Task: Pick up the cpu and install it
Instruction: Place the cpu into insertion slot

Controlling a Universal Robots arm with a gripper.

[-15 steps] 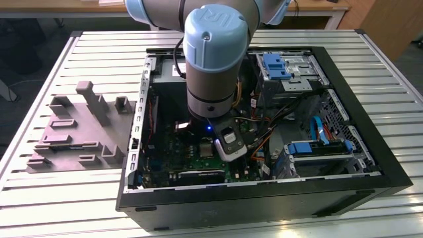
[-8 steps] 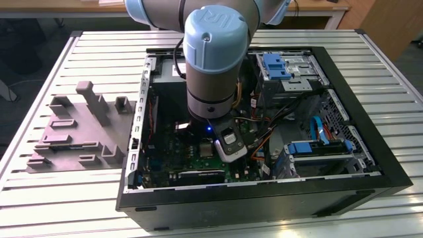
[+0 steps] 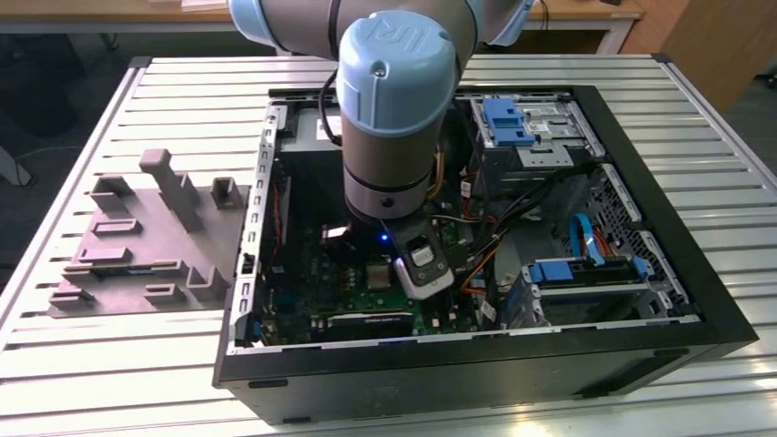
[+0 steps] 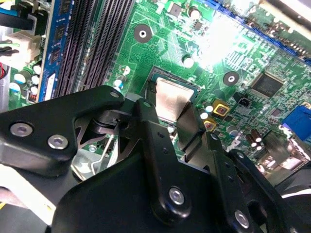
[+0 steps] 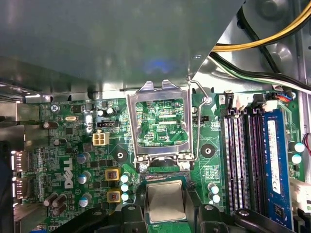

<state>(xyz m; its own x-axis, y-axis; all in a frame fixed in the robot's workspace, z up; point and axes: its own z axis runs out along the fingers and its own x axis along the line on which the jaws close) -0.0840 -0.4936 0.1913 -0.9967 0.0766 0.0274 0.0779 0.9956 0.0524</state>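
Black claw (image 4: pixel 171 110) pinches the flat silver chip (image 4: pixel 173 96) by two opposite edges, low at the socket (image 4: pixel 167 73) on the green board (image 5: pixel 73 133). We see the thin steel frame (image 5: pixel 160 91) open just beside it. Ribbed memory slots (image 5: pixel 240 155) lie near, with the case (image 3: pixel 510 366) walls farther out.

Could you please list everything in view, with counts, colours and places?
table: one, white, slatted
computer case: one, black, open, on the table
moulded tray: one, grey, on the table at the exterior view's left
board: one, green, inside the case
cpu: one, silver-grey, at the board's socket
metal frame: one, silver, on the board beside the cpu
memory module: one, blue, in the board's slots
drive brackets: two, blue, inside the case
arm: one, grey and blue, reaching into the case
hand: one, black, at the cpu
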